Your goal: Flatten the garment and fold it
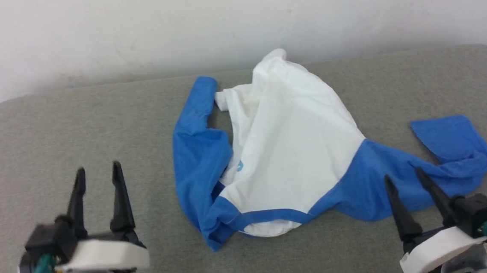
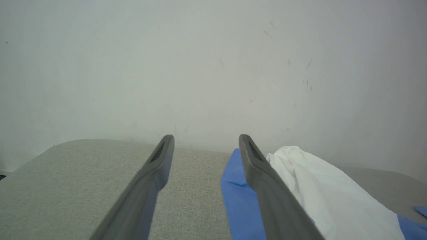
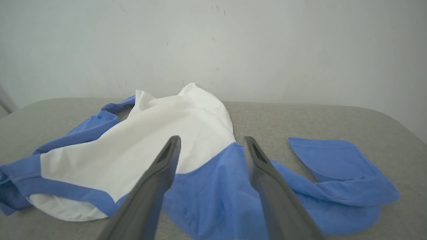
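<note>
Left gripper (image 1: 98,166) and right gripper (image 1: 403,174) both stand spread and empty; the crumpled garment (image 1: 287,150) lies between them on the grey surface (image 1: 54,132), one blue sleeve just ahead of the right fingertips.

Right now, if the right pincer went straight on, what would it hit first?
Probably the bright blue sleeve of the thin white fabric shirt, lying just ahead of the right pincer; its height is unclear.

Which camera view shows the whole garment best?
The head view: it looks down on the whole crumpled garment, both blue sleeves included. The right wrist view shows most of it at a low slant; the left wrist view, part of one sleeve and some white fabric.
</note>
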